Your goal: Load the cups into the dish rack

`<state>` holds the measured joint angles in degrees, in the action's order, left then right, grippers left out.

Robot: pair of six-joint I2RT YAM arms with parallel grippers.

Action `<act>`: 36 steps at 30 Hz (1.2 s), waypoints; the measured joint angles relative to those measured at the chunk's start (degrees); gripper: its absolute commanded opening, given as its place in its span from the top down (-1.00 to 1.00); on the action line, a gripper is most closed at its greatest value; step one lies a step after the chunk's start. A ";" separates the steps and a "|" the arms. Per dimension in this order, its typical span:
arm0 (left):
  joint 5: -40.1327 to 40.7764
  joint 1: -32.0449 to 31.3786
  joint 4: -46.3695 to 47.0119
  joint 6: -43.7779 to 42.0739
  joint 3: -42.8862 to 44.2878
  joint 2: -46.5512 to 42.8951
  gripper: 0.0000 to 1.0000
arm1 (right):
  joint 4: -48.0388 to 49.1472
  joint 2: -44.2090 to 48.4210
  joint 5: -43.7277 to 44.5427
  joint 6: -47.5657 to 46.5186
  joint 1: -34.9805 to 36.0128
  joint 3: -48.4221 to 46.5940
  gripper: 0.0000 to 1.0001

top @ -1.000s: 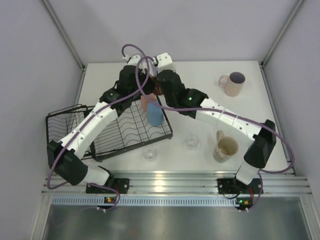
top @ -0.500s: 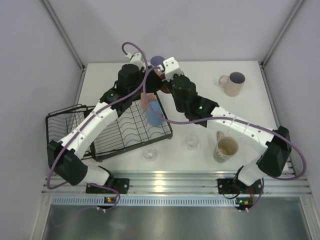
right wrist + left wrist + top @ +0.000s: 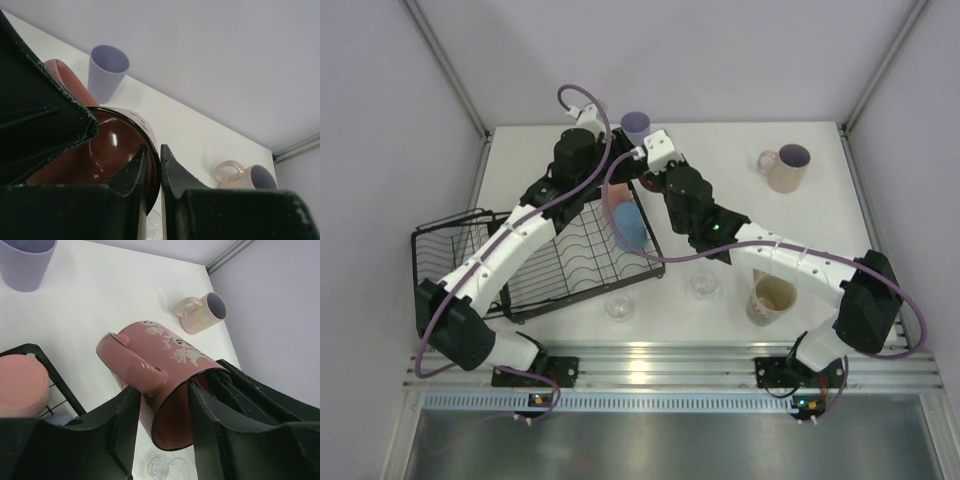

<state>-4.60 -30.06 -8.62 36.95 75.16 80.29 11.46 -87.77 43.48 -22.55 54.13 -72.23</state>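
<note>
A pink mug [image 3: 165,347] with white ghost and web prints hangs in the air between both grippers, over the far corner of the black dish rack [image 3: 540,262]. My right gripper [image 3: 152,149] is shut on the mug's rim [image 3: 150,135], one finger inside and one outside. My left gripper [image 3: 164,386] straddles the wall by the handle [image 3: 137,371], with a gap showing inside the mug. A blue tumbler [image 3: 629,226] and a salmon tumbler [image 3: 20,380] stand upside down in the rack. In the top view the arms hide most of the mug.
A lavender tumbler [image 3: 636,125] stands at the table's far edge. A pink mug with a purple inside [image 3: 784,168] is at the far right. A cream mug [image 3: 772,297] is at the near right. Two clear glasses [image 3: 703,284] [image 3: 618,306] stand near the rack's front.
My right arm has moved slightly to the right. Both grippers have shifted slightly with the pink mug between them, and the lavender tumbler has come into view behind them.
</note>
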 measured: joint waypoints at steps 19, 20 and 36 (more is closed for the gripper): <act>3.41 0.39 -0.42 1.57 -0.74 -1.73 -0.45 | 5.20 -1.29 -2.95 -5.57 -2.51 5.66 1.00; 4.07 0.61 -0.98 1.84 -0.72 -2.14 -0.46 | 5.55 -1.42 -3.13 -5.97 -2.67 6.21 1.00; -17.07 20.20 -9.64 7.17 4.17 0.50 -0.44 | 19.26 -1.44 -10.51 -18.51 -3.69 12.48 1.00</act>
<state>-21.67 -9.87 -18.26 44.12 79.33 80.79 30.72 -89.21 32.97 -41.06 50.43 -59.75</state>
